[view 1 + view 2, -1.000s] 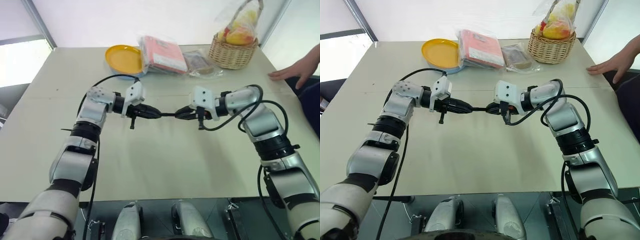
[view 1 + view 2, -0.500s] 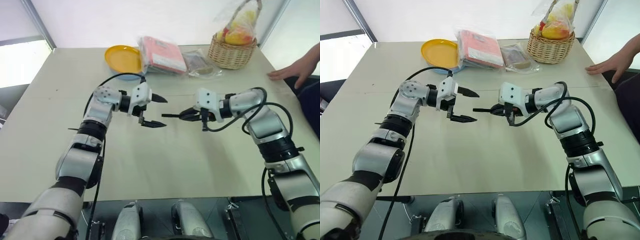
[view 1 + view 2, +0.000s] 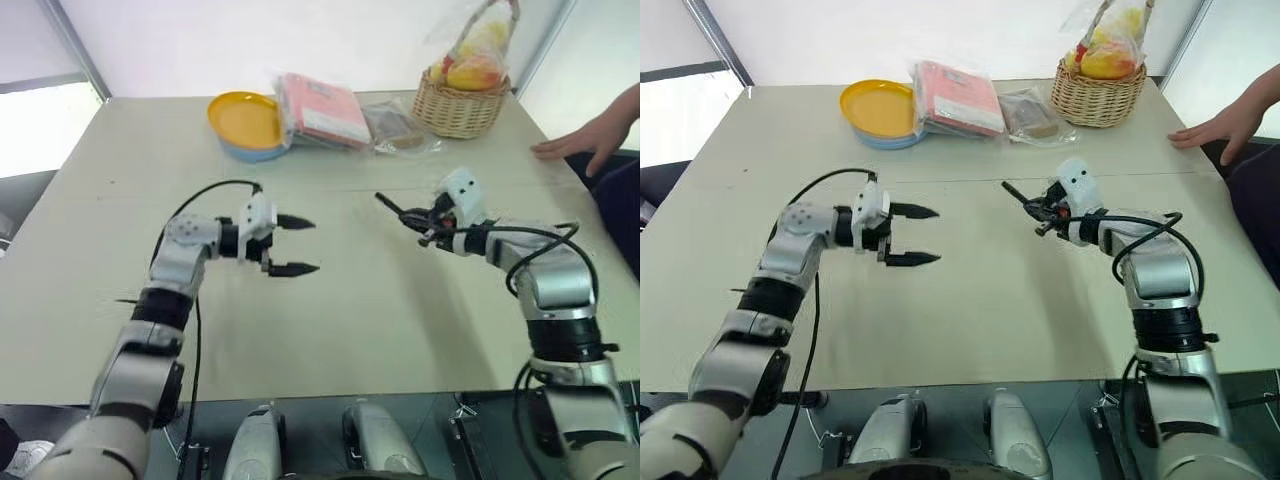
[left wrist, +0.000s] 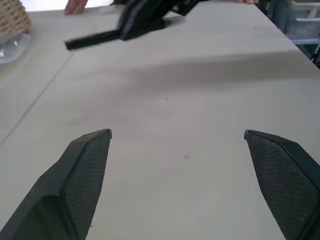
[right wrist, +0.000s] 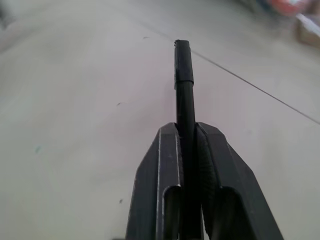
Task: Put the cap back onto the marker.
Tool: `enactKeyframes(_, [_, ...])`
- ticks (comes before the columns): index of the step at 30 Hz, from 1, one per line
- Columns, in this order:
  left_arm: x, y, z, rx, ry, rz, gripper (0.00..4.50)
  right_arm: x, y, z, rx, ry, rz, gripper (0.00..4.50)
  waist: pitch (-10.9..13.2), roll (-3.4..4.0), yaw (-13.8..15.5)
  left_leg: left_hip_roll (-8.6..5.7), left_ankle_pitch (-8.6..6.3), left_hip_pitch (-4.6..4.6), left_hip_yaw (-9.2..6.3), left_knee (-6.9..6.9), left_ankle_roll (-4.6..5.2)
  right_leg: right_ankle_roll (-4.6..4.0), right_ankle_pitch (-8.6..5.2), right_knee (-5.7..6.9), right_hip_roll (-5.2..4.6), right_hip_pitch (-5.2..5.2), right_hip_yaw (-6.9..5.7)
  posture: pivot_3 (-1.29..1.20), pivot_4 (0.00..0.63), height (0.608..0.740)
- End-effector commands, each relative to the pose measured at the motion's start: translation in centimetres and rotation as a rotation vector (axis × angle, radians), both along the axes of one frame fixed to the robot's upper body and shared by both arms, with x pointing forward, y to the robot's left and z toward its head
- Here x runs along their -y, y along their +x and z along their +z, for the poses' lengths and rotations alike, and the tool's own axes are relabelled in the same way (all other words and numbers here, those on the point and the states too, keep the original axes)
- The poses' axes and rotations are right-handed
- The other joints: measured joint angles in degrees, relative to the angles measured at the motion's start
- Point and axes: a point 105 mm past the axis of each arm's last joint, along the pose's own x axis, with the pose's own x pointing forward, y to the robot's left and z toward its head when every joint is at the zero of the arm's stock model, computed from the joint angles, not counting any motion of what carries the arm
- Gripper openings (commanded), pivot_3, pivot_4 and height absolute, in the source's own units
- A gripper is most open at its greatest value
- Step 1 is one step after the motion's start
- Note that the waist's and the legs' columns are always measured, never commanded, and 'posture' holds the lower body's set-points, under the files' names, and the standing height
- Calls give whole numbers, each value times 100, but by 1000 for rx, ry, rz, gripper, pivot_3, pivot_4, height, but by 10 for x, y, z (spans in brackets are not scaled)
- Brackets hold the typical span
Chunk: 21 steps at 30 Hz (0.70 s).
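two grippers apart over the table (image 3: 330,320), cap (image 5: 183,60) sits on the marker (image 5: 185,105).
right gripper (image 3: 412,217) pinches the marker tight, left gripper (image 3: 298,245) gapes wide, holding nothing.

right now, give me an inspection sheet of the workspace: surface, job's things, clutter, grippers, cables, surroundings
surface: beige table, bare in the near half, a thin seam line across the middle
job's things: marker clamped in the right gripper, sticking out past the fingers, cap seated on its far end
clutter: yellow plate, red packet, clear bag and wicker basket of fruit, all along the far edge
grippers: left gripper open and holding nothing, above the table; right gripper shut on the marker
cables: black cable looping over the left arm, another by the right forearm
surroundings: a person's hand resting on the far right edge of the table
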Motion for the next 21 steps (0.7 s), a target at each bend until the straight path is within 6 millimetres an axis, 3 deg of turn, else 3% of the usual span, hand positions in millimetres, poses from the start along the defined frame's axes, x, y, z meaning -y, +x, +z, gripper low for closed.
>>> enactKeyframes(1, [4,-5,14,15,-32,-5,4446,5,-4,5,3,63,-163,0,-1,2,26,-2,0,2,0,1,-1,-2,1,0,0,1,0,0,150,740])
enactKeyframes(9, [8,6,12,28,-53,62,4446,-18,-6,-22,-59,113,-305,0,-5,6,0,-15,1,-2,8,6,-1,2,1,-12,-4,6,1,0,150,740])
enactKeyframes(16, [10,12,15,48,-53,79,4446,-19,-4,-40,-120,62,-346,0,-5,6,-9,-13,0,-2,5,-1,0,3,0,-13,-1,3,-1,0,150,740])
enactKeyframes(21, [9,13,14,53,-51,89,4500,-19,-4,-45,-135,68,-347,2200,-5,6,-20,-13,0,-2,5,-3,1,3,0,-14,-1,2,-1,0,150,740])
